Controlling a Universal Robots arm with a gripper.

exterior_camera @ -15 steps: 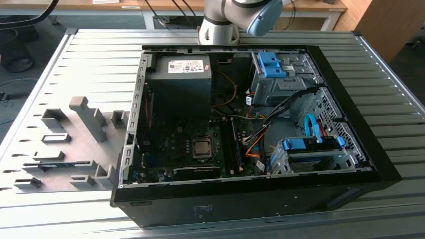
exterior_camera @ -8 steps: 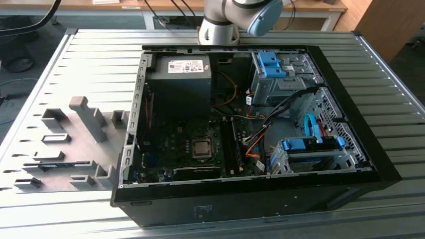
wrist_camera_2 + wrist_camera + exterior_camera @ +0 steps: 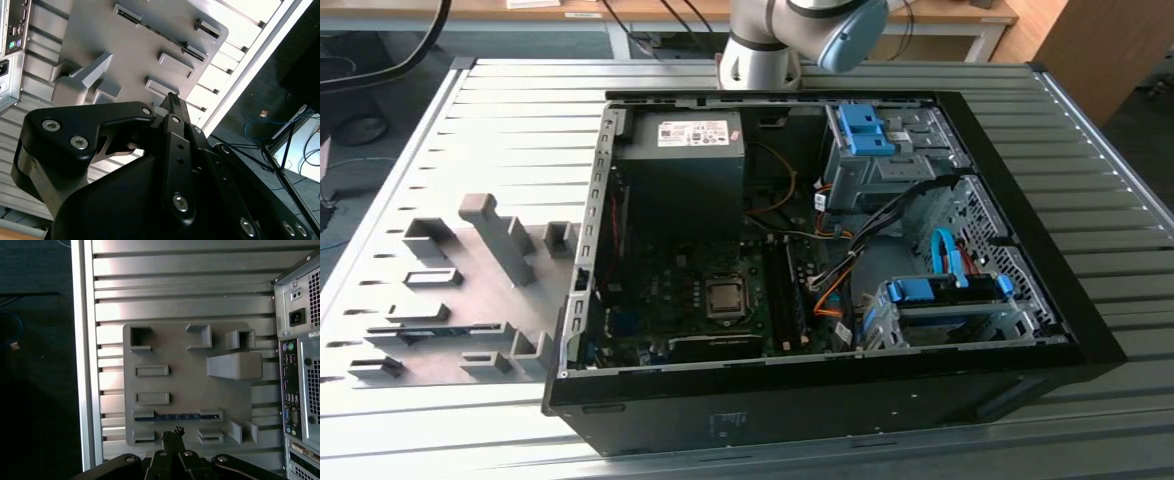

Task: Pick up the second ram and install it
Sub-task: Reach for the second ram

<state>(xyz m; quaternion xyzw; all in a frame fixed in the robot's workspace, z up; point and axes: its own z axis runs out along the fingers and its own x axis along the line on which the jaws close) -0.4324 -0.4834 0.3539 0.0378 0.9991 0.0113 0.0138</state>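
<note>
The open computer case (image 3: 1067, 335) lies on its side on the slatted metal table (image 3: 1067, 140). Its power supply (image 3: 678, 170) sits at about eleven o'clock inside it. The processor (image 3: 724, 297) is near the middle of the board, with the dark memory slots (image 3: 782, 290) just beside it at three o'clock. Blue drive caddies (image 3: 865, 130) sit toward one o'clock and five o'clock.

In the exterior view the grey fixture plate (image 3: 480, 300), studded with blocks and pockets, lies flat on the table at nine o'clock from the case. The arm (image 3: 767, 40) rises from the table's far edge at twelve o'clock.

The second ram (image 3: 185, 416) rests on that plate. In the first wrist view it is a thin dark stick standing on its long edge, with a low grey block at each end.

The gripper (image 3: 173, 432) hangs above the plate, on the side away from the square pockets. Its fingertips point at the middle of the stick and stand near it, with a strip of bare plate between them and it. In both wrist views the jaws are clenched together with nothing between them. The second wrist view shows the same closed tip (image 3: 172, 98) against the plate's blocks.

The case's rear ports (image 3: 295, 390) face the plate.
</note>
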